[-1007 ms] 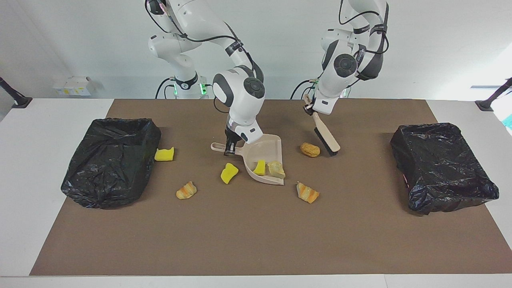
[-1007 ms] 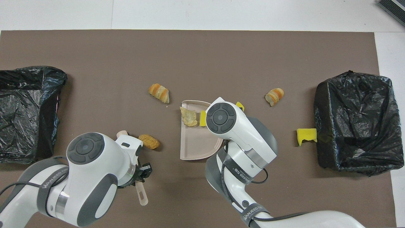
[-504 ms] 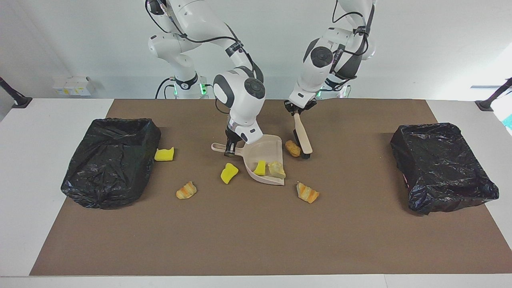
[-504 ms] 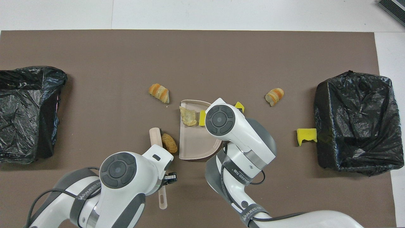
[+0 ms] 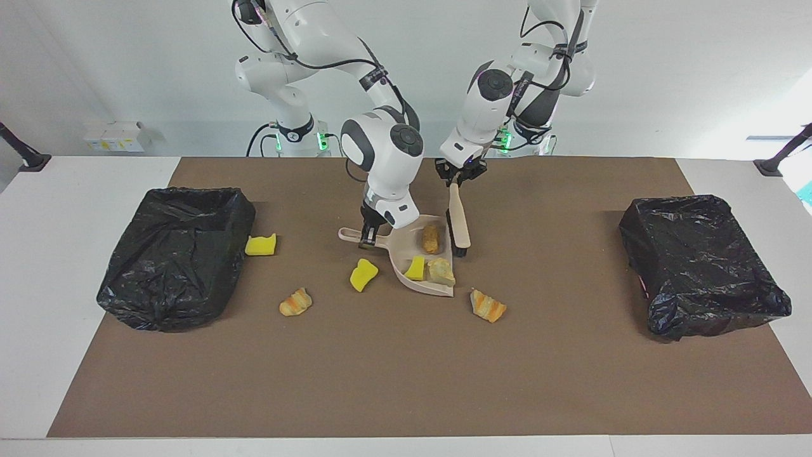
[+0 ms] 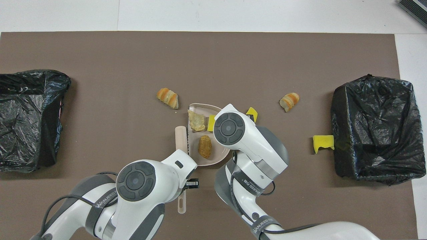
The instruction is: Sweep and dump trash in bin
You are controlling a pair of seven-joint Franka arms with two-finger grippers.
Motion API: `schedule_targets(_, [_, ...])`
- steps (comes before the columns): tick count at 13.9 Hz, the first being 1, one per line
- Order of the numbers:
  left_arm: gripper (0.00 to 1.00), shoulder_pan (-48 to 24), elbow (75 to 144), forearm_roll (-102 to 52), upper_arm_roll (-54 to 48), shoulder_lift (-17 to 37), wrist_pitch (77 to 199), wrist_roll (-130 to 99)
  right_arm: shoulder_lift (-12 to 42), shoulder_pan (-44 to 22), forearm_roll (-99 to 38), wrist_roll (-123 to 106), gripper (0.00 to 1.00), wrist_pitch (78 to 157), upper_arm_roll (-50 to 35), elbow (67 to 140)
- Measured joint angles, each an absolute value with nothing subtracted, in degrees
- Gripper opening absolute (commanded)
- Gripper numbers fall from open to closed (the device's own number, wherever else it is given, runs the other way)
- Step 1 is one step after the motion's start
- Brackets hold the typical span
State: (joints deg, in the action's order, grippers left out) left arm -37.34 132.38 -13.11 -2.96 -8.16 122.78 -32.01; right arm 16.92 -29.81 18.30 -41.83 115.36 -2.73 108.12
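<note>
Resting in the dustpan [image 5: 406,244] pinched by the right gripper [image 5: 366,240] are three trash [image 5: 431,239] scraps, the brush [image 5: 458,222] is pinched by the left gripper [image 5: 458,179] beside it, while four scraps [image 5: 295,303] are left around it, undumped.

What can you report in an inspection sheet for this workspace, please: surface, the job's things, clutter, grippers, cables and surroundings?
Surface: brown mat on a white table.
Job's things: three scraps in the dustpan: brown piece, yellow chunk, pale piece. Four scraps on the mat: yellow chunk beside the dustpan, yellow chunk by a bin, two striped pieces. Two black-lined bins, one at each end.
Clutter: nothing seen.
Grippers: right gripper shut on the dustpan's handle; left gripper shut on the brush, at the dustpan's mouth.
Cables: black cables along both arms.
Surroundings: white wall, small white box.
</note>
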Motion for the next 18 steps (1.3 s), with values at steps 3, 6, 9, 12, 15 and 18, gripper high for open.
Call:
schedule_targets(3, [0.0,-36.1,130.9,-12.2,-2.5,-8.1,122.3,-31.0,16.9,-29.8,18.3,-41.8,0.0,115.4,-2.7,108.1])
schedule_targets(6, [0.0,-30.2,129.8,-7.0,-2.1,-7.1,122.2,-20.7,16.9,-29.8,18.3,-41.8,0.0,115.4,-2.7,108.1])
schedule_targets(9, [0.0,-20.8,124.1,-3.4,-1.6,-2.9,122.3,-2.1,16.9,-29.8,18.3,-41.8,0.0,115.4,-2.7,108.1])
schedule_targets(12, [0.0,-16.6,118.2,1.7,-1.5,2.4,122.2,9.8,17.0,-29.8,18.3,-41.7,0.0,115.4,-2.7,108.1])
schedule_targets(15, [0.0,-15.5,112.3,7.3,-1.5,8.4,122.1,16.1,17.0,-29.8,18.3,-41.7,0.0,115.4,-2.7,108.1])
schedule_targets(18, [0.0,-15.5,108.5,10.6,-1.8,14.1,122.2,17.0,17.0,-29.8,18.3,-41.7,0.0,115.4,-2.7,108.1])
